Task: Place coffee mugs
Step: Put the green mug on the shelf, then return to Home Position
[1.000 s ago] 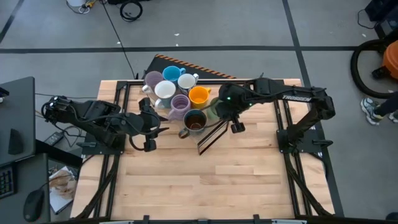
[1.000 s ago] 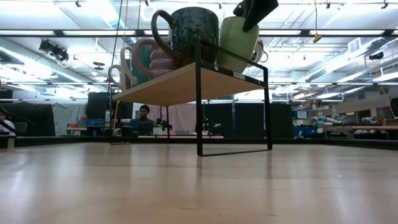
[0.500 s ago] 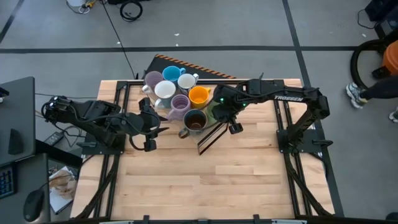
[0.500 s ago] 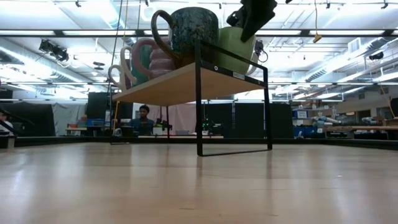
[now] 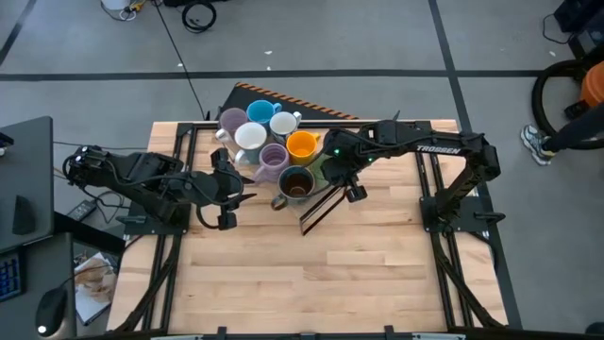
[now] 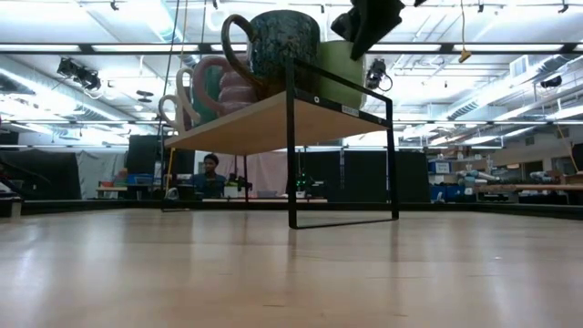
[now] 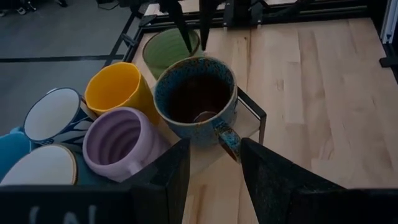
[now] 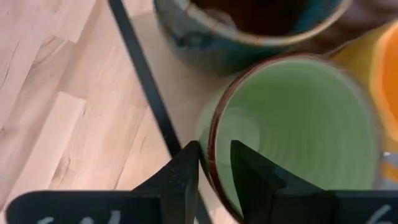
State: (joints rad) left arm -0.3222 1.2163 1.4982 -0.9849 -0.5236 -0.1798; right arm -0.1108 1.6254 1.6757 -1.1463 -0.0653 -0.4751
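Eight coffee mugs crowd a raised wooden shelf [image 6: 273, 123] at the table's far middle. They are two lilac [image 5: 233, 121], one blue [image 5: 261, 113], two white [image 5: 250, 137], one orange [image 5: 302, 144], one dark brown speckled [image 5: 295, 184] and one green [image 5: 324, 168]. The green mug [image 6: 342, 64] stands upright on the shelf's right front corner, beside the dark brown one. My right gripper [image 5: 335, 175] is above it, part open around its rim. My left gripper [image 5: 226, 194] waits open left of the shelf, its fingers [image 7: 174, 180] facing the dark mug's handle [image 7: 227, 140] without touching. My right gripper [image 8: 214, 162] loosely straddles the green mug's rim [image 8: 210, 146] on the side away from the orange mug, one finger [image 8: 249, 168] inside the cup and one outside. The fingers come from above, pointing down. The mug stands upright with its base on the shelf.
The shelf stands on thin black wire legs [image 6: 291, 150] with open space beneath. Black frame rails [image 5: 429, 189] run along both table sides. The near half of the wooden table [image 5: 321, 274] is bare. A person sits in the room far behind [image 6: 211, 173].
My right gripper has lowered the green mug a little, beside the dark brown mug. The mug was tilted and now stands upright on the shelf.
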